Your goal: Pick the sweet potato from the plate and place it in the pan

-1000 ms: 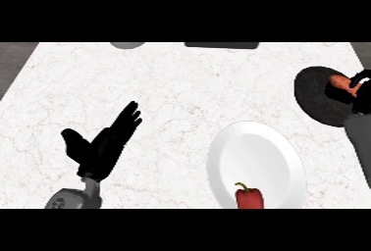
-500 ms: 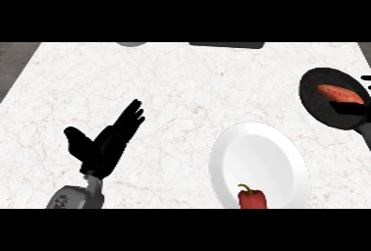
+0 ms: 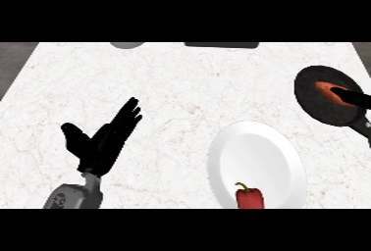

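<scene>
Nearest, at the lower edge, a red pepper [image 3: 249, 197] lies on the white plate [image 3: 253, 152], and the left hand [image 3: 101, 142] rests at lower left with fingers straight and spread, holding nothing. Farther up the white marbled counter [image 3: 188, 83], at right, the sweet potato [image 3: 326, 89] lies in the black pan [image 3: 322, 105], the right hand's dark fingers [image 3: 355, 99] over it, their curl unclear. Beyond, at the upper edge, sit a grey round object [image 3: 127, 45] and a dark flat one [image 3: 221, 44].

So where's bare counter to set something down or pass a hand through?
Free: the wide stretch between the left hand and the white plate, and the counter's far middle. The plate is bare above the red pepper. Crowded: the right edge, with the pan, sweet potato and right hand.
</scene>
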Controlling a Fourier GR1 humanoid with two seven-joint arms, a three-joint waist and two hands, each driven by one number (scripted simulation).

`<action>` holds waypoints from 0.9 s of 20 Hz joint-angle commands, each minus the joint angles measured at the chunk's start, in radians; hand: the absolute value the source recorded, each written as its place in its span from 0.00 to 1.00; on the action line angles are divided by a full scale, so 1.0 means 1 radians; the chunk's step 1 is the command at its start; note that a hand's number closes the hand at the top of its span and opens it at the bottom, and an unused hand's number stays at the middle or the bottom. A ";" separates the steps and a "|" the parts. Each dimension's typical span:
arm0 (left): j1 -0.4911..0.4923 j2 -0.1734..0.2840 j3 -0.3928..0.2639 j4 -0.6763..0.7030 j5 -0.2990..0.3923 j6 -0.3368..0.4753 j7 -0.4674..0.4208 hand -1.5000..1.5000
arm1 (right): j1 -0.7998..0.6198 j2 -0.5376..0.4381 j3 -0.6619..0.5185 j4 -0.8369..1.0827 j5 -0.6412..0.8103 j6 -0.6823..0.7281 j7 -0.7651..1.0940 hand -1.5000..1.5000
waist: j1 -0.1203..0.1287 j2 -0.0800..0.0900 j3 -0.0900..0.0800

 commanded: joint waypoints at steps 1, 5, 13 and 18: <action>0.007 -0.008 -0.014 -0.036 -0.020 0.033 0.033 0.50 | 0.027 -0.046 -0.099 0.017 -0.117 0.160 -0.081 0.00 | -0.006 -0.007 -0.001; 0.017 0.005 0.004 -0.013 -0.015 0.004 -0.007 0.50 | 0.100 -0.094 -0.118 0.066 -0.150 0.369 -0.151 0.00 | -0.015 -0.007 -0.003; 0.056 0.014 0.012 -0.062 0.013 -0.019 0.027 0.50 | 0.236 -0.145 -0.111 0.108 -0.165 0.606 -0.304 0.00 | -0.019 -0.015 -0.004; 0.070 -0.035 -0.017 -0.037 -0.046 0.023 -0.014 0.50 | 0.281 -0.130 -0.099 0.108 -0.173 0.664 -0.387 0.00 | -0.025 -0.018 -0.005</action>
